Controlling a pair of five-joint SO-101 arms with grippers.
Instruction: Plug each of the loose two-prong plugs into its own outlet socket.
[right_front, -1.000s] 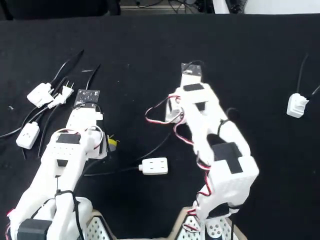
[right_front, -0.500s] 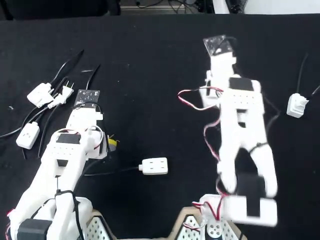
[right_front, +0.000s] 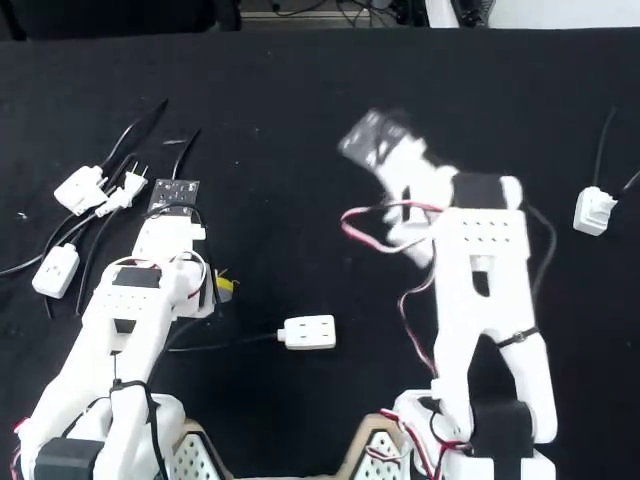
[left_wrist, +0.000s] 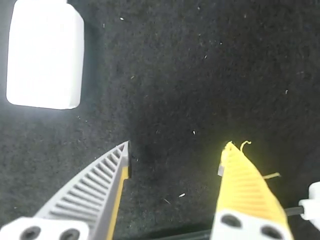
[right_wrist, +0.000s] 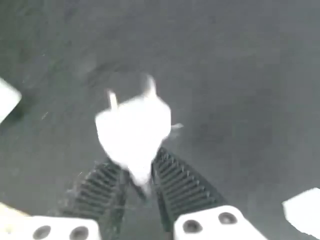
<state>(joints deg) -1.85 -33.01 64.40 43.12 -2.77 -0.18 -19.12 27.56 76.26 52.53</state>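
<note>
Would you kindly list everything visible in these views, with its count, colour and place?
Held plug: one, white, two prongs, in the right claw.
Pronged plug: one, white, table's far left.
Left blocks: two, white, cabled, far left; the second lies nearer the arm bases.
Outlet strip: one, white, between the arms.
Right block: one, white, cabled, right edge.
Table: one, black.
Left claw: one, grey and yellow, open above bare table.
Right claw: one, black, shut on the held plug.
</note>
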